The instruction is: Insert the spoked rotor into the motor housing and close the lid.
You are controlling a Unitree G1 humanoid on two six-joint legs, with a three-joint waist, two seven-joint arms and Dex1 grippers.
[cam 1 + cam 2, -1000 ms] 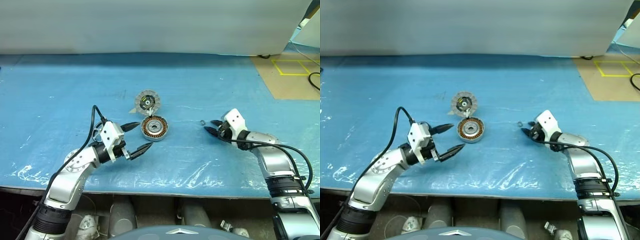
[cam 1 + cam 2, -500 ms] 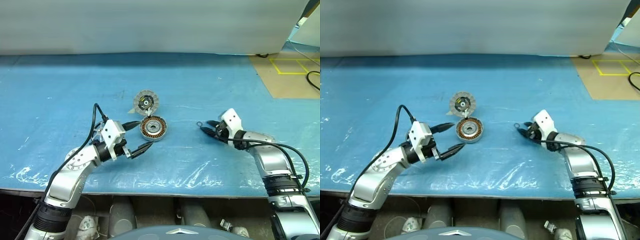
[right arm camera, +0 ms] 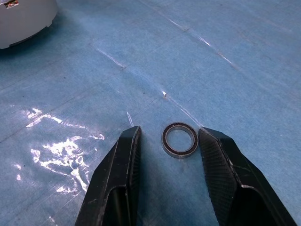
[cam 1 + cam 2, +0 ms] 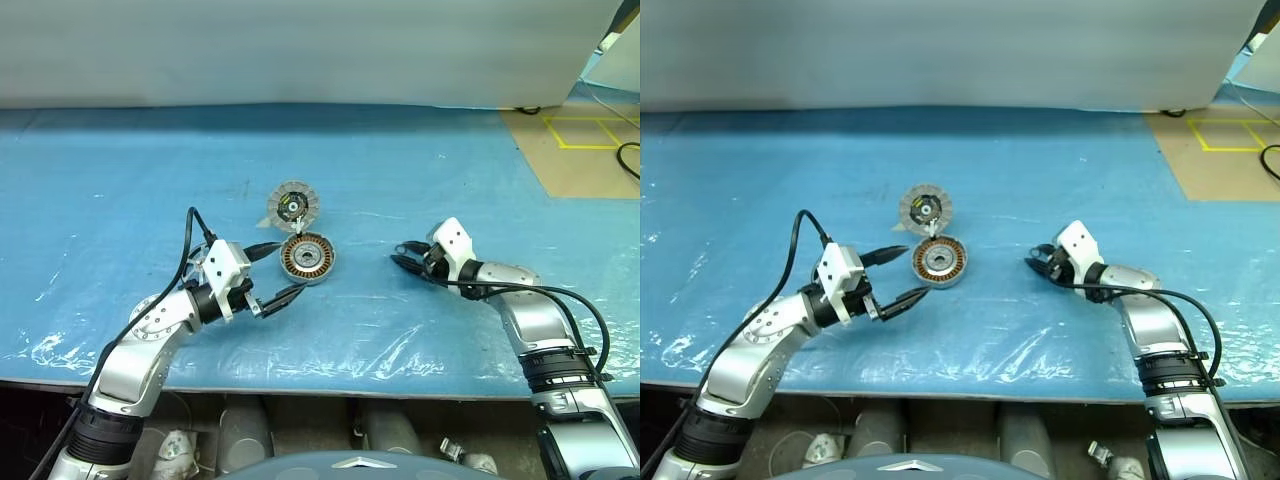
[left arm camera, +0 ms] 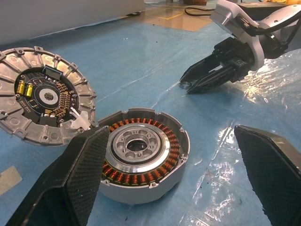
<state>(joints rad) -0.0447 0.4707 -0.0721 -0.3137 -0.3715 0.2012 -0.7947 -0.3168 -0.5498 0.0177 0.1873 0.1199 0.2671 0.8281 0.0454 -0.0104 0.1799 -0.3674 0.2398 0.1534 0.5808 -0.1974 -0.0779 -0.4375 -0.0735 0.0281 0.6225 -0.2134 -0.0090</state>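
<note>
Spoked rotor: already sits inside the shallow grey motor housing, copper windings ringing the silver hub; the pair rests on the blue counter near the middle.
Left gripper: jaws spread as wide as they go, holding nothing, poised just beside the housing, one finger on either side of its near edge, not touching as far as I can tell.
Lid: round finned cover with a circuit board showing, lying face up just behind the housing, edges almost touching; not yet fitted.
Small ring: a loose bearing-like ring on the counter, well to the right of the housing.
Right gripper: jaws partly open, straddling the ring without gripping it.
Progress: insertion looks done; closing the lid remains, and the ring may belong somewhere first.
</note>
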